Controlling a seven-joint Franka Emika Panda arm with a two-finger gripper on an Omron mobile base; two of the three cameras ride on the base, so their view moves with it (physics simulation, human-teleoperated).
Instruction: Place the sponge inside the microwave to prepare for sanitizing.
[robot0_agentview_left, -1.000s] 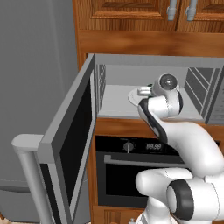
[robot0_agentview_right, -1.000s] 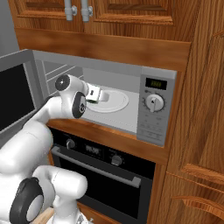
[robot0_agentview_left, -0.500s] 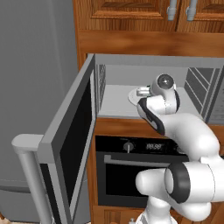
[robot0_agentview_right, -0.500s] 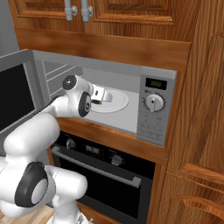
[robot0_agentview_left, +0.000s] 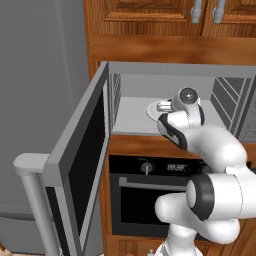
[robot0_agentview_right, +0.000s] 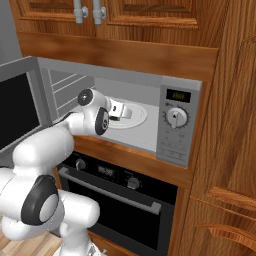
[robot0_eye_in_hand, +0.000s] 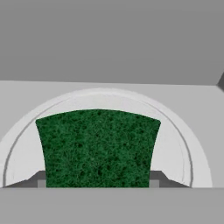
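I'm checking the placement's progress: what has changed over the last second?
The white arm's gripper has reached a little deeper into the silver-grey microwave, carrying the green-topped sponge over the white round plate. The sponge stays clamped between the fingers; the microwave door stays open.

The gripper (robot0_agentview_right: 118, 111) is positioned inside the cavity of the microwave (robot0_agentview_right: 177, 150), above the round plate (robot0_agentview_right: 136, 114) that lies on the cavity floor. The sponge (robot0_eye_in_hand: 98, 148) sits between the two fingertips (robot0_eye_in_hand: 40, 179), directly ahead of the gripper and over the plate. The cavity's back wall stands beyond the sponge. The microwave's door (robot0_agentview_left: 75, 165) hangs swung out to the gripper's left, with its bar handle (robot0_agentview_left: 35, 200) at the outer edge. The control panel (robot0_agentview_right: 175, 125) lies to the gripper's right. The oven (robot0_agentview_right: 125, 200) is mounted below the gripper, and cabinet doors (robot0_agentview_right: 100, 12) above.
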